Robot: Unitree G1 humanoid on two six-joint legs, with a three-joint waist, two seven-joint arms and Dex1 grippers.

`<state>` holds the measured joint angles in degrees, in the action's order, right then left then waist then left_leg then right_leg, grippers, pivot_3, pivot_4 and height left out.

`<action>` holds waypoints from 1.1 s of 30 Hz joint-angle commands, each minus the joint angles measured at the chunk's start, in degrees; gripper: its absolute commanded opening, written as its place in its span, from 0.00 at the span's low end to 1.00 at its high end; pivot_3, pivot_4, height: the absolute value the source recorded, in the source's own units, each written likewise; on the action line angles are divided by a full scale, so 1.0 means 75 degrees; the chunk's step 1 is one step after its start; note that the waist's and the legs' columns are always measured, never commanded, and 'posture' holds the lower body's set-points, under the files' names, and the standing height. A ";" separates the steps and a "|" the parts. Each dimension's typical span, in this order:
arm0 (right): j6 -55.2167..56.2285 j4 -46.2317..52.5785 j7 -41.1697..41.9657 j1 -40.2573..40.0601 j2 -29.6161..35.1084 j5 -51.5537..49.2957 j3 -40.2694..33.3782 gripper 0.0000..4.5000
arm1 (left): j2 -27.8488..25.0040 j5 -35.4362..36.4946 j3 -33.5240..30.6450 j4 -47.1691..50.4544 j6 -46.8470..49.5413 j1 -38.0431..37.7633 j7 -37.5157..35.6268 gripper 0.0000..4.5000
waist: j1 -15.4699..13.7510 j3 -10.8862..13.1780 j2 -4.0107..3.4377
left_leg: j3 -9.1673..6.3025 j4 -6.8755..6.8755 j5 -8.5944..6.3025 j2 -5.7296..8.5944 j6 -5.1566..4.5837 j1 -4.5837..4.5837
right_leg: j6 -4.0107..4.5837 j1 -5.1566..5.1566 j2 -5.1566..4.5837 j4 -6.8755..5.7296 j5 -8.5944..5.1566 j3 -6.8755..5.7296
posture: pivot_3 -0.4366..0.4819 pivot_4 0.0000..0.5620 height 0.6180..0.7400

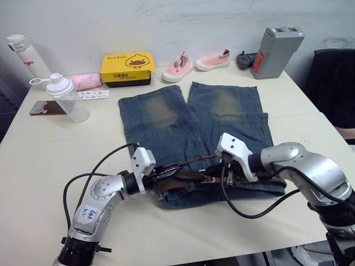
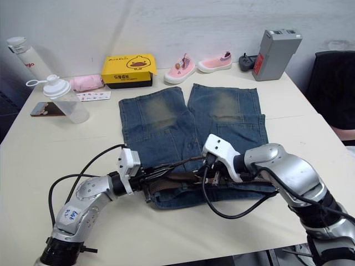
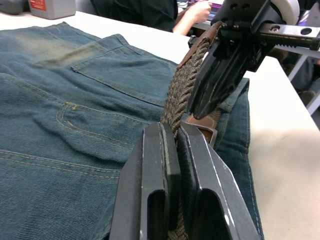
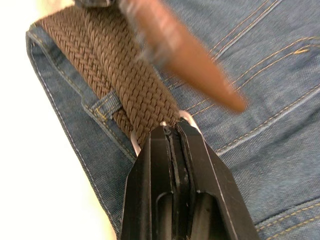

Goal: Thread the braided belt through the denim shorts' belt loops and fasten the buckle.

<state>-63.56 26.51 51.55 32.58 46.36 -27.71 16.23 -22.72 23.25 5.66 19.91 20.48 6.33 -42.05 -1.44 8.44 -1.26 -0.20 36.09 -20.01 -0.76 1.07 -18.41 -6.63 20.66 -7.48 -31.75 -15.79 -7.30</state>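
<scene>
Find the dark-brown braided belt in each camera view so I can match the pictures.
Left eye view: the dark-brown braided belt lies along the waistband of the faded blue denim shorts, between the two grippers.
Right eye view: same place, at the near edge of the shorts.
Left wrist view: it rises from between the left gripper fingers.
Right wrist view: it runs from the right gripper along the waistband.
Shared landmark: the shorts.

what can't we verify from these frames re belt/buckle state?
- Buckle: right gripper is shut at the braided belt end; its fingers cover all but slivers of silver metal, so fastening is unreadable.
- Belt tip: blurred in the right wrist view.
- Belt loops threaded: in the eye views, both arms cover the denim shorts waistband.
- Left gripper hides the belt beneath.
</scene>
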 commanded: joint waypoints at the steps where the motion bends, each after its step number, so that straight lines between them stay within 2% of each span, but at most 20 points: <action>1: 0.0277 0.0009 0.0067 0.0105 0.0038 0.0102 0.0090 0.01 | -0.0026 -0.0005 -0.0024 0.0413 -0.0116 -0.0030 0.0076 0.02 | -0.0004 0.0000 -0.0001 | 0.0000 0.0000 0.0000 0.0000 0.0000 0.0000 | 0.0000 0.0000 0.0000 0.0000 0.0000 0.0000 | 0.48 0.27 1.00; 15: 0.0676 -0.0473 0.0374 0.0117 -0.0057 0.0558 0.1041 0.01 | -0.0015 0.0032 -0.0020 0.0545 -0.0012 0.0016 0.0220 0.02 | 0.0005 0.0001 -0.0004 | 0.0001 -0.0001 0.0000 -0.0001 0.0003 0.0001 | -0.0001 -0.0001 0.0002 0.0000 0.0000 -0.0001 | 0.48 0.27 1.00; 22: 0.0435 -0.0987 0.0720 0.0579 -0.0068 0.1093 0.2120 0.01 | 0.0062 0.0027 0.0037 0.0512 -0.0050 0.0154 0.0260 0.02 | 0.0011 -0.0007 -0.0007 | 0.0000 0.0000 -0.0001 -0.0003 0.0006 0.0008 | -0.0001 -0.0005 0.0004 0.0005 0.0000 -0.0001 | 0.48 0.27 1.00; 25: 0.0435 -0.1327 0.0935 0.0858 -0.0183 0.1298 0.2585 0.01 | 0.0133 0.0060 0.0057 0.0457 -0.0044 0.0349 0.0280 0.02 | 0.0015 -0.0012 -0.0006 | 0.0000 0.0002 -0.0001 -0.0003 0.0007 0.0011 | 0.0000 -0.0007 0.0004 0.0008 0.0000 0.0000 | 0.48 0.27 1.00; 29: 0.0906 -0.1938 0.1425 0.1178 -0.0137 0.2028 0.3621 0.01 | 0.0306 0.0210 0.0004 0.0268 0.0061 0.1088 0.0279 0.02 | 0.0017 -0.0054 0.0011 | -0.0001 0.0005 -0.0001 -0.0004 0.0010 0.0013 | 0.0001 -0.0008 0.0004 0.0013 -0.0001 -0.0001 | 0.48 0.27 1.00; 33: 0.1218 -0.2313 0.1742 0.1234 -0.0361 0.2503 0.4185 0.01 | 0.0415 0.0292 0.0009 -0.0103 0.0062 0.1814 0.0074 0.02 | 0.0021 -0.0095 0.0035 | -0.0002 0.0004 -0.0001 -0.0004 0.0012 0.0016 | 0.0001 -0.0013 0.0008 -0.0003 -0.0001 -0.0004 | 0.48 0.27 1.00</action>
<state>-53.69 13.72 64.32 45.03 44.64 -12.46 38.44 -20.85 23.20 5.99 16.80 22.84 16.42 -40.09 -1.28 7.72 -1.00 -0.22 36.14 -20.02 -0.79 1.16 -18.29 -6.62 20.56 -7.42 -31.78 -15.80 -7.35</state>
